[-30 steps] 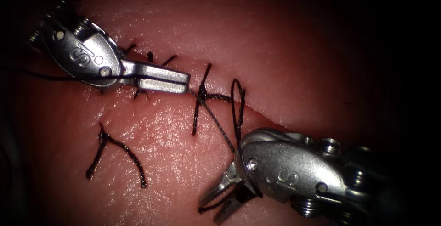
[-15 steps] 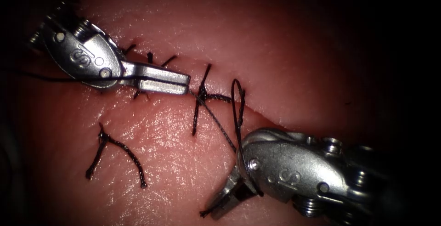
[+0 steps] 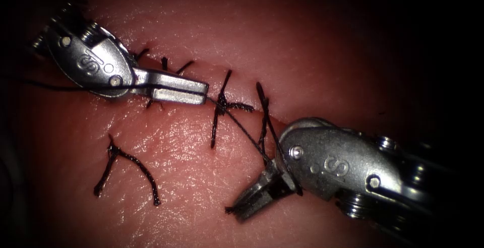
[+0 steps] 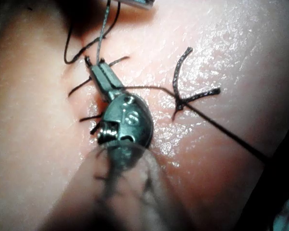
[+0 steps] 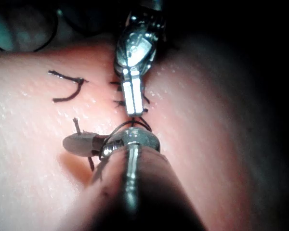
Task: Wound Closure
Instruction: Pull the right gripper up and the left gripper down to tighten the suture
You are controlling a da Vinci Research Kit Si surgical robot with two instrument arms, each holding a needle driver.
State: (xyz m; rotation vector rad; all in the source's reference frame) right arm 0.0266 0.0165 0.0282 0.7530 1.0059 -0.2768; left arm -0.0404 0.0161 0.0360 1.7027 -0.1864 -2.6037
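Thread point(image 3: 241, 127) runs as one taut dark line across the middle of the endoscope view, from the left tool point(image 3: 204, 93) at centre-left down and to the right to the right tool point(image 3: 242, 206) at lower centre. Both tools have their jaws closed on it: the left pinches it at the very tip of its flat jaws, just left of the knot point(image 3: 222, 104) over the cut point(image 3: 282, 122); the right holds a short frayed end that sticks out past its jaw tips. That line is the axis that matters, slanting from the knot to lower right, with the knot sitting almost against the left tool's tip and well apart from the right tool's jaws. A loop point(image 3: 264, 112) of thread stands upright just right of the knot and passes across the front of the right tool, around the base of its jaws. A longer strand trails from the left tool's wrist towards the frame's left edge. I see no needle anywhere on the tissue point(image 3: 322, 51). A cut thread end point(image 3: 126, 163), forked, lies loose at lower left, well clear of both tools. Finished stitches point(image 3: 164, 62) crowd under the left tool; the bare tissue at upper right and along the bottom is the open room
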